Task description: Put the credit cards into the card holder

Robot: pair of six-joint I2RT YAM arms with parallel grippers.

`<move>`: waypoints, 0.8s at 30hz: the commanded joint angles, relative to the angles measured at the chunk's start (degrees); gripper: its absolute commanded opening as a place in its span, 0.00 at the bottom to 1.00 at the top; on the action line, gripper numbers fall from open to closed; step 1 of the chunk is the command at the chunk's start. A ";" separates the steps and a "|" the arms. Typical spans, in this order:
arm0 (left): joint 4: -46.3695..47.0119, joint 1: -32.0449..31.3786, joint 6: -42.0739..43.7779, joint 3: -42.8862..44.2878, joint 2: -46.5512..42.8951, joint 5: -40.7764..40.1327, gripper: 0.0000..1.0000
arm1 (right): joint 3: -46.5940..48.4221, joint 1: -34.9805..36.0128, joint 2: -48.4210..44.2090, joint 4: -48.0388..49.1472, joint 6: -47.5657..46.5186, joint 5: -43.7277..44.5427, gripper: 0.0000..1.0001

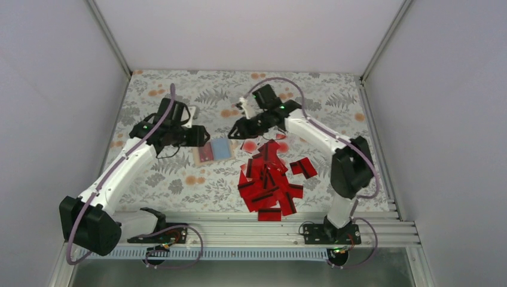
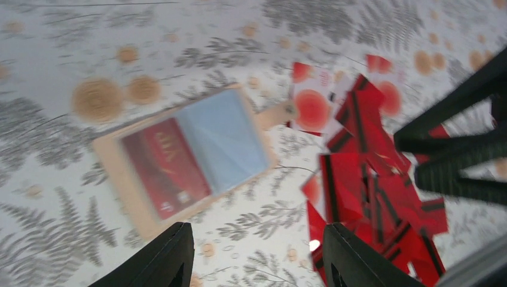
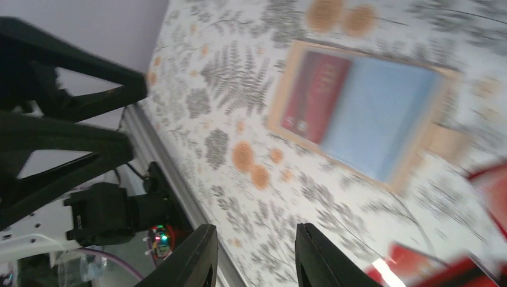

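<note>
Two arms are rising from the rail (image 1: 251,230) at the table's near edge; just beyond it, the credit cards (image 1: 269,182) are lying in a loose red heap on the fern-printed cloth (image 1: 173,179), overlapping one another right of centre; two strays (image 1: 304,167) are sitting just beside the heap on its right, and a few pale-faced cards (image 2: 311,107) with a red blot are lying at its far side. Just left of the heap, the card holder (image 1: 213,150) is lying flat on the cloth, a dark red card (image 2: 164,164) showing in one half and a pale blue panel in the other. Farther back, the left gripper (image 2: 257,230) is hovering near the holder's far left corner, its jaws standing apart with nothing between them; the right gripper (image 3: 254,230) is hanging above the cloth just beyond the gap between holder and heap, likewise parted and empty.
</note>
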 commanded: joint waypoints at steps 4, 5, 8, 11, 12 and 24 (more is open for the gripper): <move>6.58 -8.72 0.86 -2.39 -0.34 5.50 0.55 | -16.96 -6.18 -13.36 -0.25 0.77 7.41 0.36; 7.23 -10.86 0.88 -2.58 -0.12 5.51 0.55 | -18.56 -6.85 -15.56 -0.79 0.65 7.74 0.37; 8.78 -16.29 1.77 -2.99 0.46 5.84 0.55 | -23.89 -8.18 -20.03 -2.17 0.87 8.06 0.39; 11.66 -21.41 4.53 -3.94 1.03 8.60 0.55 | -29.01 -8.72 -24.25 -2.88 2.27 8.17 0.41; 12.66 -22.69 5.82 -4.33 1.46 10.31 0.55 | -30.45 -8.77 -25.47 -3.31 3.06 8.80 0.42; 17.89 -39.37 22.63 -4.52 15.59 20.13 0.66 | -40.87 -13.47 -34.97 -8.53 13.13 17.05 0.51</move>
